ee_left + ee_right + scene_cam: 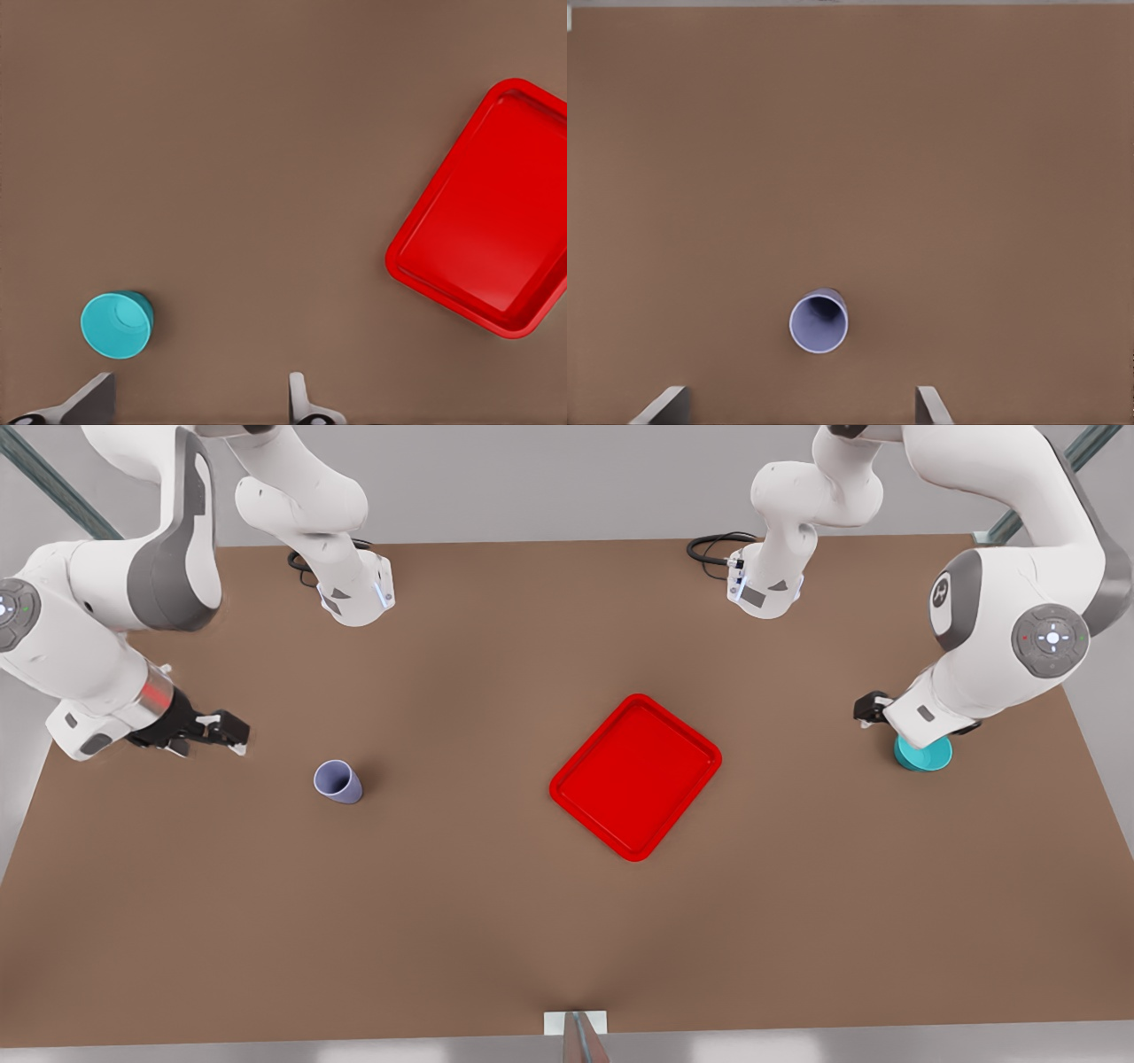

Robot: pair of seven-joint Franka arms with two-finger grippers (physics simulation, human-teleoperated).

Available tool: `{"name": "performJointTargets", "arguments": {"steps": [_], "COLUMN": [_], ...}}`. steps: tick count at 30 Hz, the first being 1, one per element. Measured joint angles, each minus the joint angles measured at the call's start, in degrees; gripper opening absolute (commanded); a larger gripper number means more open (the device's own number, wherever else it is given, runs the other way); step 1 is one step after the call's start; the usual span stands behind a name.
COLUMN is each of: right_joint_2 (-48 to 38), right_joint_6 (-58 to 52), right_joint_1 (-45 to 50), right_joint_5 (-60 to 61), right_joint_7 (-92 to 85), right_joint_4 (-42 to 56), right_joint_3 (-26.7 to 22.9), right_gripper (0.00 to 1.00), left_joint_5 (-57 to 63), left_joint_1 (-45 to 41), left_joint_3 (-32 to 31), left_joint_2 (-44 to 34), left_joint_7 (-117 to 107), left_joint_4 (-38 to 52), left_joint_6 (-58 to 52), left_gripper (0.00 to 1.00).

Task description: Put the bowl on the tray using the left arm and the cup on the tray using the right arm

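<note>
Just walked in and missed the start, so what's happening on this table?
Nothing is held yet. The left tool hangs open above the table beside the teal bowl, on the front view's right. The right tool is open near the lavender cup. The red tray between them has nothing on it.

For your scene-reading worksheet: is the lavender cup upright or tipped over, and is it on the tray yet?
Upright, mouth up: the cup shows its open round rim. It stands on the table, apart from the tray.
</note>
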Motion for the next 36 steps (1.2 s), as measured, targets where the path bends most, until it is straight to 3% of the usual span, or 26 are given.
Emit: {"name": "performJointTargets", "arguments": {"steps": [2, 4, 5, 7, 9, 15, 29, 31, 32, 36], "right_joint_2": [-0.1, -0.1, 0.0, 0.0, -0.1, 0.1, 0.2, 0.9, 1.4, 1.7], "right_joint_6": [0.0, -0.7, -1.1, -1.1, -1.0, -0.6, -1.0, -1.0, -0.9, -0.3], "right_joint_1": [0.5, 1.5, 1.3, 0.3, 0.3, 0.3, 0.1, 0.8, 0.4, 0.7], "right_joint_5": [0.0, 0.0, 0.0, 0.0, 0.0, -0.1, -0.3, -0.3, -0.7, -1.9], "right_joint_7": [0.0, -0.1, -0.1, -0.1, -0.1, -0.2, 0.0, -0.1, -0.1, -0.1], "right_joint_4": [0.0, 0.1, 0.1, 0.1, 0.1, 0.5, 1.5, 2.6, 2.8, 2.7], "right_joint_3": [0.5, 0.4, 0.4, 0.4, 0.5, 0.4, -0.2, -0.2, -0.3, -0.1], "right_gripper": [1.0, 1.0, 1.0, 1.0, 1.0, 1.0, 1.0, 1.0, 1.0, 1.0], "left_joint_5": [0.2, 0.3, 0.2, -2.4, -6.8, -21.7, -28.1, -28.2, -28.2, -28.4], "left_joint_1": [-0.2, 0.4, -0.8, 6.7, 14.7, 28.5, 31.8, 31.8, 31.8, 31.8], "left_joint_3": [0.2, 1.2, 4.4, 10.8, 11.3, 11.3, 11.7, 11.7, 11.7, 11.6], "left_joint_2": [0.1, -0.1, -0.1, 1.3, 5.7, 15.5, 23.9, 23.9, 23.9, 23.9], "left_joint_7": [-0.2, 0.0, 2.0, 16.8, 32.3, 43.9, 43.6, 43.8, 44.0, 44.4], "left_joint_4": [-1.1, -12.8, -20.5, -28.3, -28.8, -27.6, -24.6, -24.5, -24.5, -24.5], "left_joint_6": [-0.8, 1.4, 9.5, 21.8, 27.2, 31.0, 34.5, 34.8, 35.6, 36.3], "left_gripper": [1.0, 1.0, 1.0, 1.0, 1.0, 1.0, 0.99, 0.47, 0.41, 0.34]}}
